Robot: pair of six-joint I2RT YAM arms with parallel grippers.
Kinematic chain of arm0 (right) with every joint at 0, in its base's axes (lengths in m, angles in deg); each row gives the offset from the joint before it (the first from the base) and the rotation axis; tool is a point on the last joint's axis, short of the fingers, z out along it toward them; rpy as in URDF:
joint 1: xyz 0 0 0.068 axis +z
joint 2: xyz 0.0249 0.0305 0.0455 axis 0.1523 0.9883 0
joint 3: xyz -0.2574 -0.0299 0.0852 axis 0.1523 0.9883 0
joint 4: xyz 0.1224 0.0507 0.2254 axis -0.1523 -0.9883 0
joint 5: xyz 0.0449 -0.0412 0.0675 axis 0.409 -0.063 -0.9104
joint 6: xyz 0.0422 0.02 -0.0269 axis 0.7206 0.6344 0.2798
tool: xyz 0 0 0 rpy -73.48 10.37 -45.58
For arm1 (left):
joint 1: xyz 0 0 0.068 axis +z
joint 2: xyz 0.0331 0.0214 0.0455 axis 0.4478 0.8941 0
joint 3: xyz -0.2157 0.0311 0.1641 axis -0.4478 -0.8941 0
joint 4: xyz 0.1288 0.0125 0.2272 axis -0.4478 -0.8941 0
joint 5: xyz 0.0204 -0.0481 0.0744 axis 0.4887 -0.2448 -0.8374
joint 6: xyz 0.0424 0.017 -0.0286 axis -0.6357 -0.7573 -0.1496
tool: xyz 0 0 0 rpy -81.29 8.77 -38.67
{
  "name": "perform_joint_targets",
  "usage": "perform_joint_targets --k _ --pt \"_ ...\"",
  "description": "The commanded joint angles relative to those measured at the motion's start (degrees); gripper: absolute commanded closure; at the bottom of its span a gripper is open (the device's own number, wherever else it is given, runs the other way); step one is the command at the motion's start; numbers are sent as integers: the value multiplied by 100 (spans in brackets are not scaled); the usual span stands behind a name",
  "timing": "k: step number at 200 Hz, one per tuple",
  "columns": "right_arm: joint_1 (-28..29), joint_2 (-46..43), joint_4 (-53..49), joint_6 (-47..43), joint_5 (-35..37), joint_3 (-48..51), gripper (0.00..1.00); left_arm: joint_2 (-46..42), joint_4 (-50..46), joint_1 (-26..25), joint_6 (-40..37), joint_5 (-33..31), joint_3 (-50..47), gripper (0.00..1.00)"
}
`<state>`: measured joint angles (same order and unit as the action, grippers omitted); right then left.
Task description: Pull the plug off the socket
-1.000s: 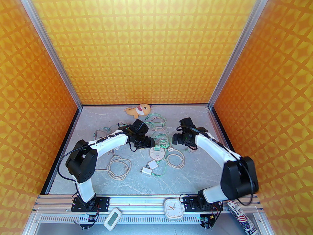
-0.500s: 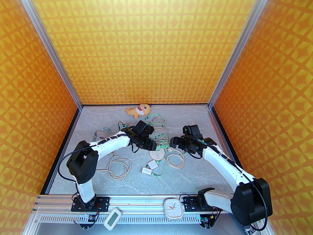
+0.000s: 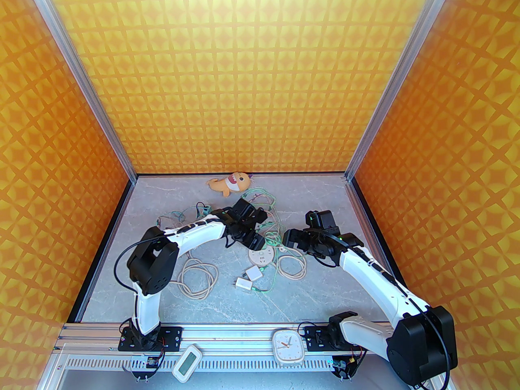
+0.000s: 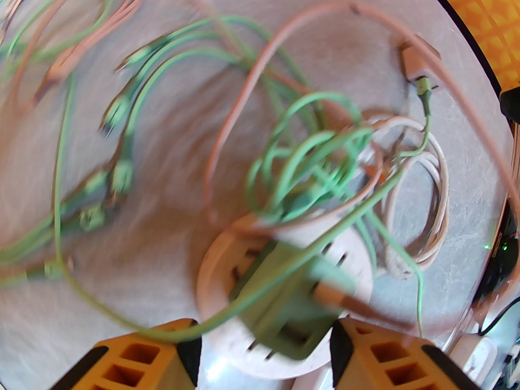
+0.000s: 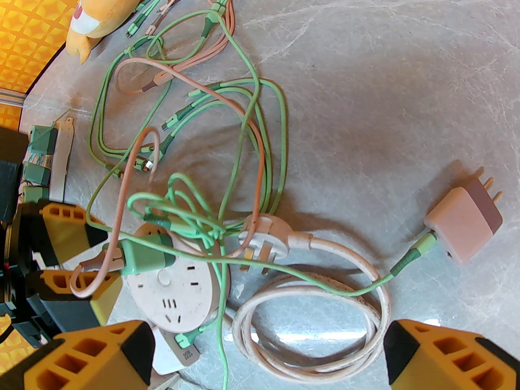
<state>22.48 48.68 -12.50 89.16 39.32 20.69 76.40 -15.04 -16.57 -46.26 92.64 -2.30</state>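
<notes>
A grey marbled bench (image 5: 386, 75) sits between orange patterned walls. The left claw (image 4: 264, 356) is spread wide at the lower edge of its wrist view. It grips nothing, and its tips flank the square green plug (image 4: 280, 299), which is seated in the round white socket (image 4: 213, 287) at lower centre. Tangled green and pink cables (image 4: 313, 165) drape across the plug. The right claw (image 5: 268, 356) gapes wide and empty over a coiled white cord (image 5: 333, 247).

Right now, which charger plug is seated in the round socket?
The green plug, standing in the round white socket; the pink plug lies loose on the table.
</notes>
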Motion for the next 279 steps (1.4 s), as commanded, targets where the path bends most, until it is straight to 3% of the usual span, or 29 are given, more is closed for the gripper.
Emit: perform_joint_targets --k 1,35,56,90,137,184,225,279 --pt "-27 -103 -182 85 50 7 1 278 -186 -180 -446 -123 340 43" --pt "-29 -108 -219 95 59 -11 2 425 -240 -252 -536 -203 381 47" --pt "-28 -102 -202 100 34 -13 2 394 -188 -270 -512 -363 292 58" --pt "-34 -13 -118 102 -66 -37 2 293 -33 -239 -186 -962 170 65" --pt "-28 144 153 273 -457 -64 4 198 61 -206 854 -1598 -96 63" --pt "-25 285 1301 1136 -1337 544 29 357 -207 -235 1686 -2052 -58 61" --pt "215 380 2384 1978 -1524 1227 41 275 -169 -341 1596 -2023 -142 56" --pt "725 1154 3566 2775 -1572 1478 40 169 -227 -365 1449 -1945 -166 52"
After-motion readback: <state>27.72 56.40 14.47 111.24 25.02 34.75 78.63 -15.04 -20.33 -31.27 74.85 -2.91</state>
